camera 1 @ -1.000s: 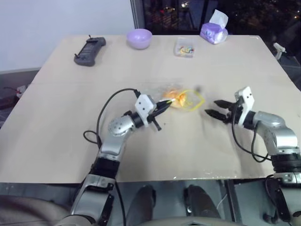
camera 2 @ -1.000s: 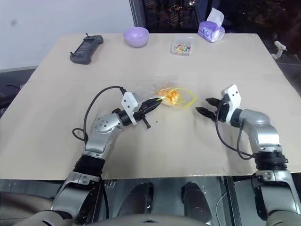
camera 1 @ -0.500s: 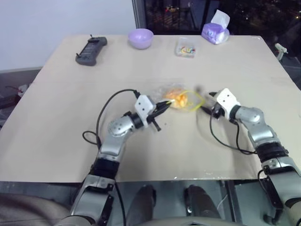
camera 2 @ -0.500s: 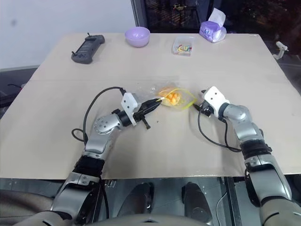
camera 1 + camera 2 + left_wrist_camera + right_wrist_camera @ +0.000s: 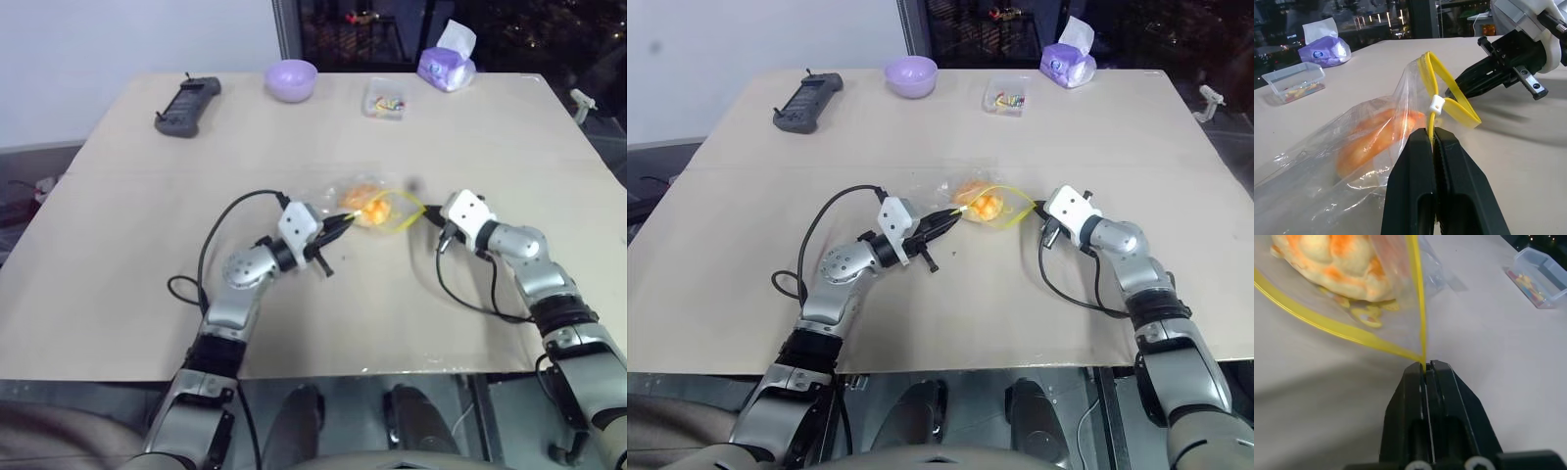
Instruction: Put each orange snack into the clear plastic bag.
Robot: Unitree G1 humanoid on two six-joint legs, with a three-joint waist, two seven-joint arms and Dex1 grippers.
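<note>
The clear plastic bag (image 5: 367,208) lies mid-table with the orange snack (image 5: 1334,262) inside. The left gripper (image 5: 1433,134), reaching level from the bag's left, is clamped on its yellow seal strip (image 5: 1449,95). The right gripper (image 5: 1425,367), reaching from the bag's right, pinches the strip's far corner.

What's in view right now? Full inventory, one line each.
table: 1, beige, under everything
bag: 1, clear with yellow seal strip, table centre, pinched at both ends of the strip
snack: 1, orange, inside the bag
bowl: 1, lilac, far edge
box: 1, clear, colourful bits inside, far edge
tissue pack: 1, purple, far right
handheld device: 1, dark grey, far left
left gripper: black, shut on bag
right gripper: black, shut on bag
</note>
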